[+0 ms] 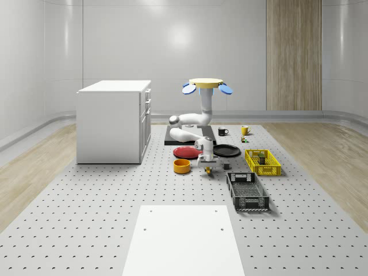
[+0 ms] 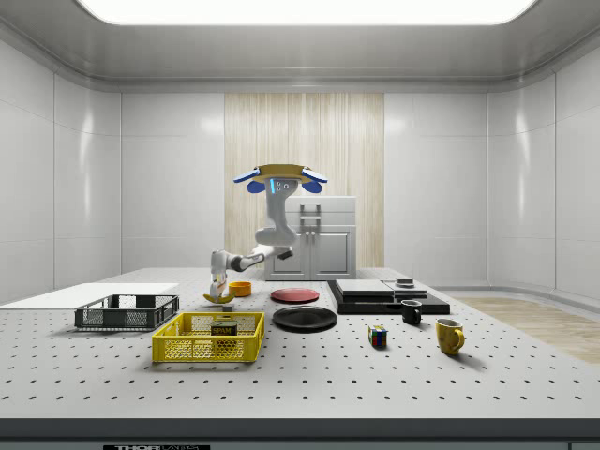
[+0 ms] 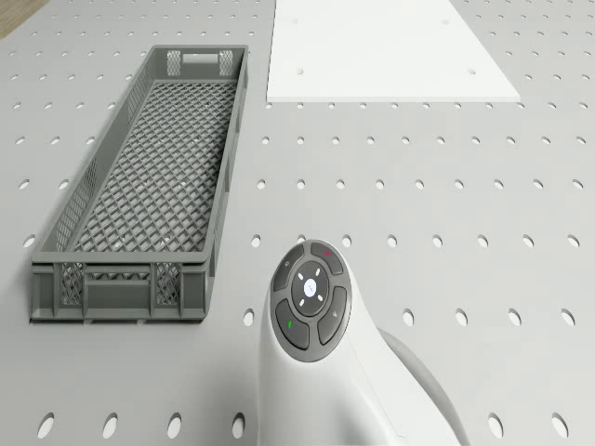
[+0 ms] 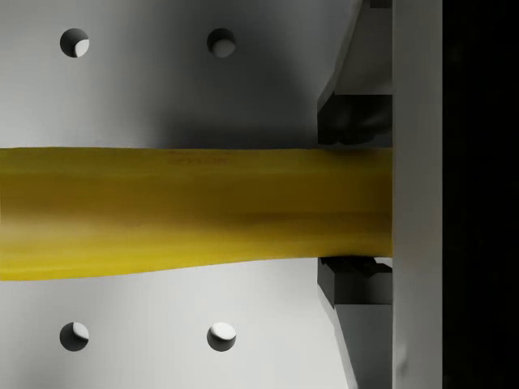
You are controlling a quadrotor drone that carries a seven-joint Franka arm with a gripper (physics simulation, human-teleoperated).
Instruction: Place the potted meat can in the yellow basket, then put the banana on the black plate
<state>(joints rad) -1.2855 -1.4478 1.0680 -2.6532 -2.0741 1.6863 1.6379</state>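
The pincer (image 4: pixel 357 207) grips the banana (image 4: pixel 195 211) at mid-body, just above the counter (image 1: pixel 86 218); the drone (image 1: pixel 207 84) hovers at twelve o'clock. Light, curved, soft: squeeze gently.

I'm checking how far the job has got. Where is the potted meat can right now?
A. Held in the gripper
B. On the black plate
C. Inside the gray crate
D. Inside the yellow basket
D: the potted meat can sits inside the yellow basket in the side view, while the gripper is closed on the banana, not on the can.
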